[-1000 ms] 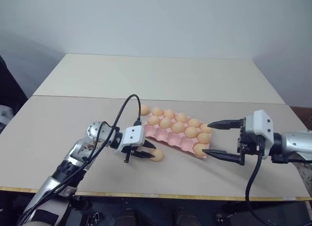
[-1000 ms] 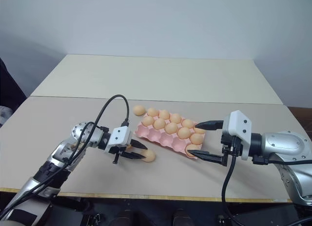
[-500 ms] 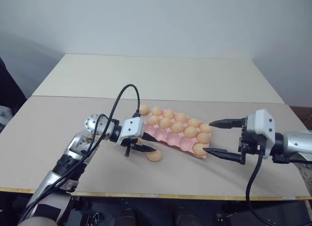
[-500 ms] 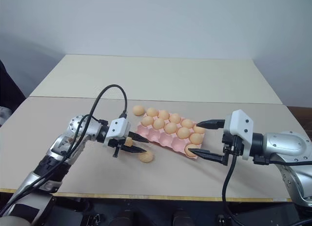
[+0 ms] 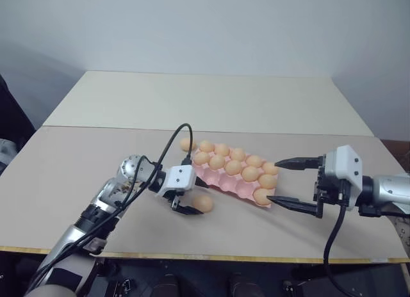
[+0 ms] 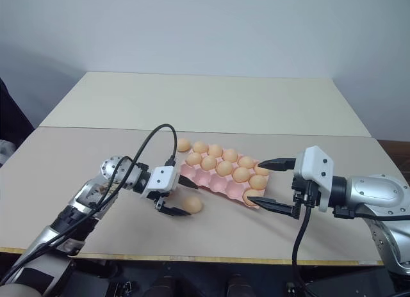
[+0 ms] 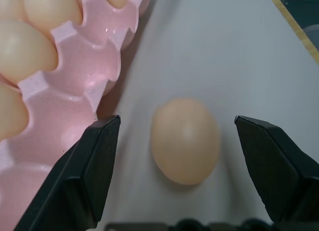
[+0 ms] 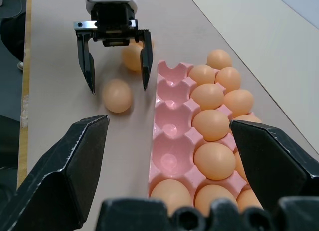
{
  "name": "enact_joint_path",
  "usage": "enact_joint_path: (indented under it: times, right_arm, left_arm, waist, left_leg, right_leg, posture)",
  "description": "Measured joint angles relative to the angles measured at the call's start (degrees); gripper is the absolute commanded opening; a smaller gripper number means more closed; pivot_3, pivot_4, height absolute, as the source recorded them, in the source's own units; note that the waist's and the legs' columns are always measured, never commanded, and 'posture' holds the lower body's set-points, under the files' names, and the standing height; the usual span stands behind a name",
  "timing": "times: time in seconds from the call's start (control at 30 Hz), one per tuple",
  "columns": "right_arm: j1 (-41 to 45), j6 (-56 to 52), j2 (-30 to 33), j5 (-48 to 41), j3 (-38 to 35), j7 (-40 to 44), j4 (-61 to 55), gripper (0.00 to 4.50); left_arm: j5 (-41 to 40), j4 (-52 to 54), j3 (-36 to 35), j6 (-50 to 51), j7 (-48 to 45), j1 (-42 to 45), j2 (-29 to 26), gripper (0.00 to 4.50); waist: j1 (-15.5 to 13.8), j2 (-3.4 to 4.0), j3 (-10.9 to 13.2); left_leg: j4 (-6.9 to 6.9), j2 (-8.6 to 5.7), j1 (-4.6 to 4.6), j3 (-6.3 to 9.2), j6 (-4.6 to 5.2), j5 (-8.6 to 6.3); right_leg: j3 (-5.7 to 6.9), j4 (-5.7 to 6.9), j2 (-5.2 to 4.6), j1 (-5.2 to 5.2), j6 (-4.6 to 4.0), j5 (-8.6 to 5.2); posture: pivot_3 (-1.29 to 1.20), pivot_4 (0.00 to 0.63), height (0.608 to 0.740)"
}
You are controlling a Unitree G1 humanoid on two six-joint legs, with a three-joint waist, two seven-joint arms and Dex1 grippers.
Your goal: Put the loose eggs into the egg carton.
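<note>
Left gripper: the left gripper [image 5: 188,203] was low over the table [image 5: 96,162], fingers spread wide with nothing between them in contact — one loose egg [image 5: 203,203] lay on the table in the gap between the two fingers, touching neither in the left wrist view.

Loose egg by the gripper: it sat on the bare table just beside the near long edge of the egg carton [image 5: 225,182], next to the empty row of cups.

Second loose egg: another egg [image 5: 187,144] rested on the table at the carton's far left corner, outside the cups, close against the rim.

Egg carton: the pink tray lay at an angle in the middle of the table, between the two arms. Its two far rows were filled with eggs; the near row was mostly empty, with an egg [image 5: 262,196] in the cup at the right end.

Right gripper: the right gripper [image 5: 288,184] hung to the right of the carton, its fingers wide apart and empty — the lower finger [image 5: 291,205] pointed toward the carton's right end, though whether it touched could not be told.
</note>
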State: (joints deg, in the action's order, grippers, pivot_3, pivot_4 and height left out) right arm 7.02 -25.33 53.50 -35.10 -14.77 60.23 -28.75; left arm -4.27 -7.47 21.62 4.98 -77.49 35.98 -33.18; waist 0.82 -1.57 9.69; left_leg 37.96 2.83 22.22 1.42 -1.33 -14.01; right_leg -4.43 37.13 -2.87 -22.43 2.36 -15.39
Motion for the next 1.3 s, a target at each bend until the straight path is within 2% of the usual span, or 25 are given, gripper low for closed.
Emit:
enact_joint_path:
  times: [0.03,0.13,0.3,0.37,0.57,0.8,1.2,1.3]
  right_arm:
    - [-0.1,0.0,0.0,0.0,0.0,-0.3,-0.1,4.50]
    - [-0.7,0.0,0.0,0.0,-0.3,-0.6,-0.2,4.50]
    - [-0.9,0.0,0.0,-0.1,-0.4,-0.9,-0.5,4.50]
    - [-1.0,0.0,0.0,-0.1,-0.5,-1.2,-0.6,4.50]
    - [-1.0,0.0,0.0,-0.1,-0.6,-1.7,-0.6,4.50]
    - [-1.0,0.0,0.0,-0.1,-0.6,-1.8,-0.6,4.50]
    - [-2.4,-0.2,-0.1,-0.2,-2.2,-3.1,-2.5,4.50]
    - [-3.9,-0.4,-0.1,-0.5,-2.6,-3.6,-3.1,4.50]
  left_arm:
    - [0.6,-0.1,0.3,0.0,0.4,0.0,0.2,3.99]
    - [2.2,-0.8,1.0,-0.1,0.9,0.1,0.3,3.42]
    - [2.7,-1.7,1.1,-1.0,0.4,0.1,0.7,1.86]
    - [2.7,-1.7,1.1,-1.2,0.1,0.1,0.7,1.45]
    - [1.2,-1.7,0.8,-1.1,-1.4,0.1,0.7,1.45]
    - [-7.2,-1.8,-3.9,2.9,-3.9,5.1,3.6,1.45]
    - [-2.4,-13.9,-1.8,-1.3,5.2,11.4,18.2,1.45]
    - [-1.2,-16.3,-1.3,-2.7,5.6,12.4,18.8,2.23]
  waist:
    - [0.0,0.00,0.0]
    - [0.0,0.00,0.0]
    - [0.0,0.00,0.0]
    - [0.0,0.00,0.0]
    - [0.0,0.00,0.0]
    - [-0.1,0.00,0.0]
    - [-0.1,0.00,0.0]
    - [0.1,0.00,0.0]
  left_leg:
    - [0.00,0.00,0.00,0.00,0.00,0.00]
    - [0.00,0.00,0.00,0.00,0.00,0.00]
    - [0.00,0.00,0.00,0.00,0.00,0.00]
    - [0.00,0.00,0.00,0.00,0.00,0.00]
    - [0.00,0.00,0.00,0.00,0.00,0.00]
    - [0.05,-0.01,0.01,0.02,0.00,0.00]
    - [0.11,-0.05,0.07,0.07,0.01,0.00]
    - [0.11,-0.05,0.06,0.07,0.01,0.00]
  right_leg:
    - [0.00,0.00,0.00,0.00,0.00,0.00]
    - [0.00,-0.01,0.00,0.00,0.00,0.00]
    - [0.00,0.00,0.00,0.00,0.00,0.00]
    - [0.00,0.00,0.00,0.00,0.00,0.00]
    - [0.00,0.00,0.00,0.00,0.00,0.00]
    - [0.04,-0.01,-0.01,0.04,0.02,-0.01]
    - [0.06,-0.01,-0.02,0.05,0.04,0.00]
    - [0.06,-0.01,-0.02,0.05,0.04,0.00]
  posture:
    - [0.00,0.150,0.740]
    - [0.00,0.150,0.740]
    - [0.00,0.150,0.740]
    - [0.00,0.150,0.740]
    - [0.00,0.150,0.740]
    - [0.00,0.150,0.740]
    - [0.00,0.150,0.740]
    - [0.00,0.150,0.740]
